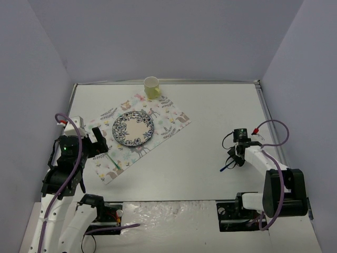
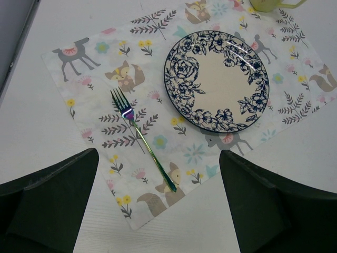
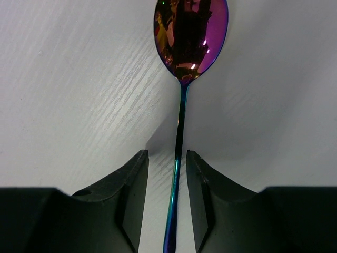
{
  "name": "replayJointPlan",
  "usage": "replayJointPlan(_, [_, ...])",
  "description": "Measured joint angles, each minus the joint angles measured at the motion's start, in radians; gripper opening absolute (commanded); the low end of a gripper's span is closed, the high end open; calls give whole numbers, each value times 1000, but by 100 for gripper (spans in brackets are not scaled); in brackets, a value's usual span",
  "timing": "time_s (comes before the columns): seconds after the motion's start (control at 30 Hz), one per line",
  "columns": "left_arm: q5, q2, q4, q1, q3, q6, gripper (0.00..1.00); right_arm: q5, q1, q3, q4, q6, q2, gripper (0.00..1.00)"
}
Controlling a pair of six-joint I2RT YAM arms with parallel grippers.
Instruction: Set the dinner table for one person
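The dinner table (image 1: 221, 110) is the large white top that fills the space in front of both arms. A flowered placemat (image 1: 171, 118) lies on it at an angle, left of centre. A blue-patterned plate (image 1: 133, 128) sits on the placemat, and a fork (image 2: 142, 138) lies flat on the cloth just beside the plate, on its left in the overhead view, without touching it. A pale yellow cup (image 1: 152, 87) stands upright at the far edge of the placemat; whether its base rests on the cloth or on the bare top cannot be told. The left gripper (image 2: 158, 155) hangs above the near-left end of the placemat with its jaws wide apart and nothing between them. On the right side of the table, well apart from the placemat, a shiny purple spoon (image 3: 190, 42) lies on the bare white surface. The right gripper (image 3: 167, 158) is low over it, its jaws narrow and standing on either side of the thin handle. A strip of table shows between the handle and the finger on the left of the wrist view, so the handle is not clamped.
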Motion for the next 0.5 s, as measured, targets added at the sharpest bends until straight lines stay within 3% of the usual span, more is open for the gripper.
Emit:
replayJointPlan(0.27, [0,0,0,0,0,6,97,4,19,19,-27,20,20,12])
replayJointPlan(0.33, [0,0,0,0,0,7,97,2,21,27,-37,25,28,2])
replayJointPlan(0.5, [-1,0,-2,0,0,12,97,-3,27,40,-45,30,44,0])
